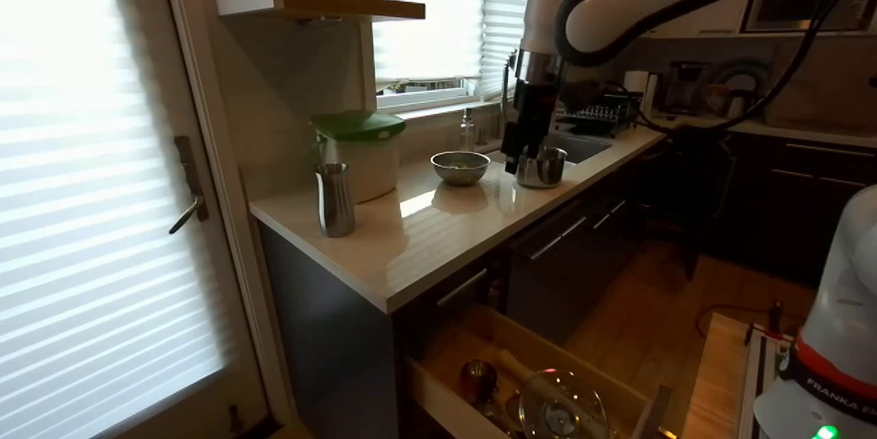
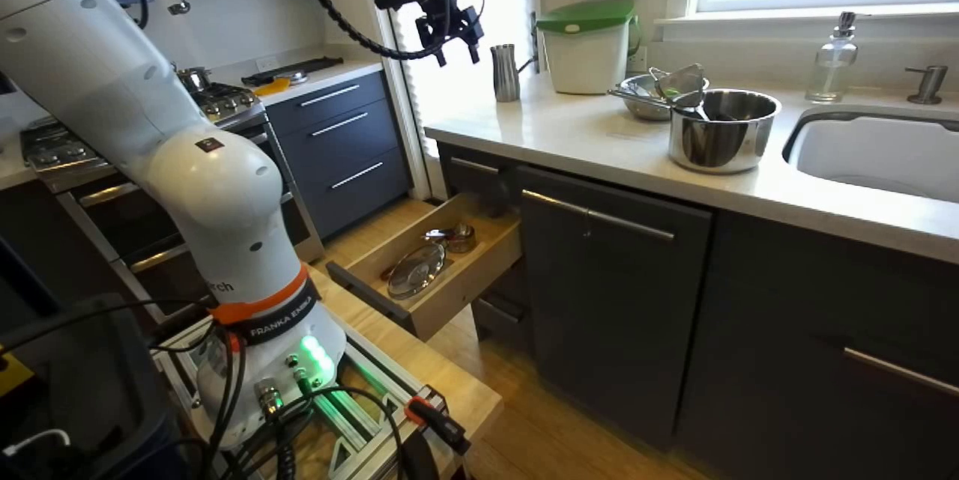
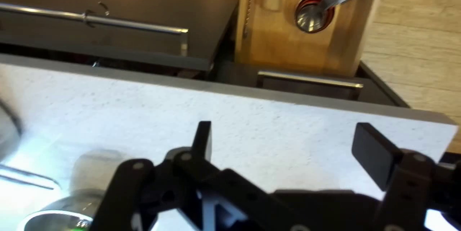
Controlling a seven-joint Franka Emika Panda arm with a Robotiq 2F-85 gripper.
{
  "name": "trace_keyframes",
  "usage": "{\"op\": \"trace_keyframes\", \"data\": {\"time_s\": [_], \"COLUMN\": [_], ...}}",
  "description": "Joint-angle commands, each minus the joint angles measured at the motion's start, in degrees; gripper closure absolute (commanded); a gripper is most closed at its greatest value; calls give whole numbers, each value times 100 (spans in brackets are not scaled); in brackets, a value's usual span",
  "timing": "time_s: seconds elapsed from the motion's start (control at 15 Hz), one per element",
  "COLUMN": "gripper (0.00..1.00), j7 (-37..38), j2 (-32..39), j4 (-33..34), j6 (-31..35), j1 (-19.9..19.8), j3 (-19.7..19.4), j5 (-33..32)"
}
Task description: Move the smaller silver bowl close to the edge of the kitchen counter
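Note:
The smaller silver bowl (image 1: 460,170) stands upright on the pale kitchen counter (image 1: 418,247), set back from the front edge. In an exterior view it is partly hidden by a strainer and a pot, with its side (image 2: 643,111) still showing. In the wrist view part of the bowl (image 3: 54,220) shows at the lower left, with something green inside. My gripper (image 3: 282,141) is open and empty above the counter (image 3: 252,115), pointing down, with the bowl off to its left in that view. The gripper (image 2: 458,57) hangs in the air, apart from everything.
A metal pot (image 2: 723,135) with a strainer (image 2: 683,83) stands near the sink (image 2: 884,158). A metal cylinder cup (image 1: 336,203) and a green-topped container (image 1: 363,158) stand at the counter's far end. An open drawer (image 2: 479,270) with a lid and cups juts out below.

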Motion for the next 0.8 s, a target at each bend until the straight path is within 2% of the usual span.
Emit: {"op": "trace_keyframes", "data": {"time_s": [0.0, 0.13, 0.33, 0.4, 0.73], "gripper": [0, 0, 0, 0, 0], "j7": [-947, -1709, -2576, -2245, -2517], "j2": [392, 811, 1312, 947, 1311], "j4": [-132, 186, 711, 292, 673], "j6": [844, 695, 238, 546, 371], "j1": [-355, -491, -585, -571, -587], "j3": [-551, -842, -1037, -1021, -1035], "j5": [-619, -831, -1029, -831, -895]}}
